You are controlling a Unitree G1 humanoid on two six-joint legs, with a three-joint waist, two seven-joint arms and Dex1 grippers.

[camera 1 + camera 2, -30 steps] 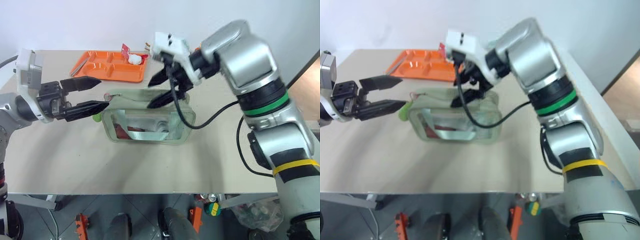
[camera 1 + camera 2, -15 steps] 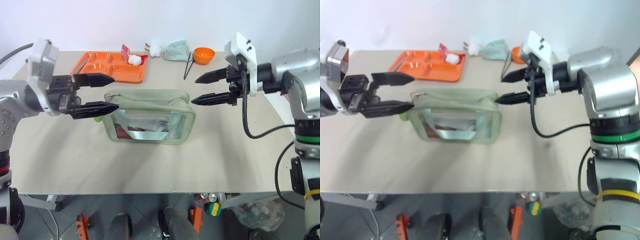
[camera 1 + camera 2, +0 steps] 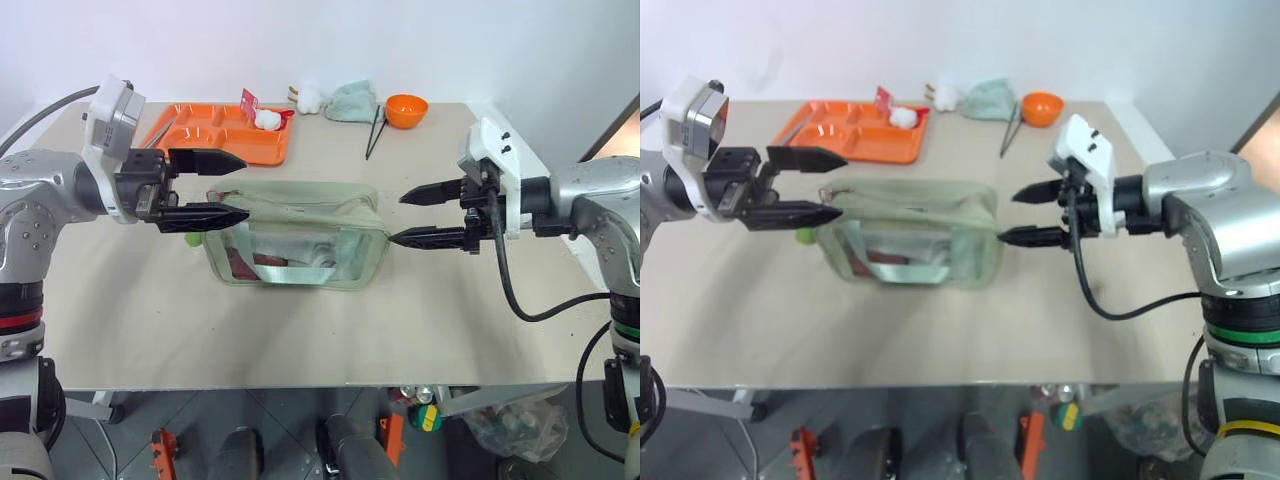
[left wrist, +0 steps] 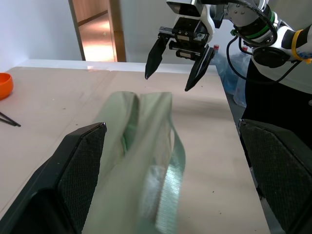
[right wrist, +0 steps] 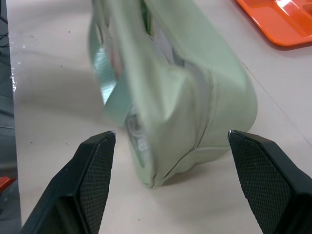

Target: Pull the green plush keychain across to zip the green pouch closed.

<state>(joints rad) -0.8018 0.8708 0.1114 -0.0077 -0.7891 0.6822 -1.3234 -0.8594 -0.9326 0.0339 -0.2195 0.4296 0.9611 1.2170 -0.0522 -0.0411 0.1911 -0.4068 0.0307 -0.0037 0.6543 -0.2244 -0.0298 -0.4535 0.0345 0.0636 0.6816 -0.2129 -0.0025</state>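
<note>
The left gripper (image 3: 218,185) hovers at the green pouch's (image 3: 297,233) left end, fingers spread and empty; the green plush keychain (image 3: 806,236), a fuzzy lime tuft, peeks out just below them. The soft, boxy pouch with clear panels sits mid-bench. The right gripper (image 3: 425,214) waits beside the right end, fingers spread. Unbraced, the limp fabric could bunch or slide when pulled.

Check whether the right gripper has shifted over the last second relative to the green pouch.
Yes. The right gripper was over the green pouch's top a second ago; it now sits off the pouch's right end, lower, fingers open and pointing at it.
</note>
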